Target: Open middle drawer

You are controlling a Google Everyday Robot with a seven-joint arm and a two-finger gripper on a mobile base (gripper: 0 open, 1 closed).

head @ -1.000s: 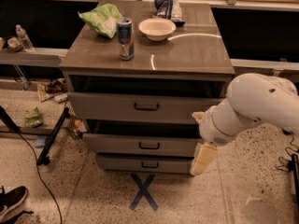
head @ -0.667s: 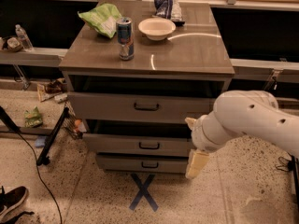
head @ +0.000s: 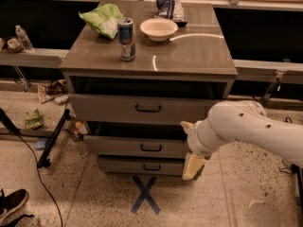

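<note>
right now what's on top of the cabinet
A green bag, a can, a white bowl and a dark bag. Anything behind the bags is covered. The gripper is low, just below the middle drawer's right end.

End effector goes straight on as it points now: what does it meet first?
The end effector, beside the middle drawer's right end, points down: probably floor by the bottom drawer; depth unclear.

speckled terrazzo floor [head: 255, 193] with a blue tape x [head: 145, 195], a grey ledge [head: 35, 58] along the dark back wall [head: 47, 27].
</note>
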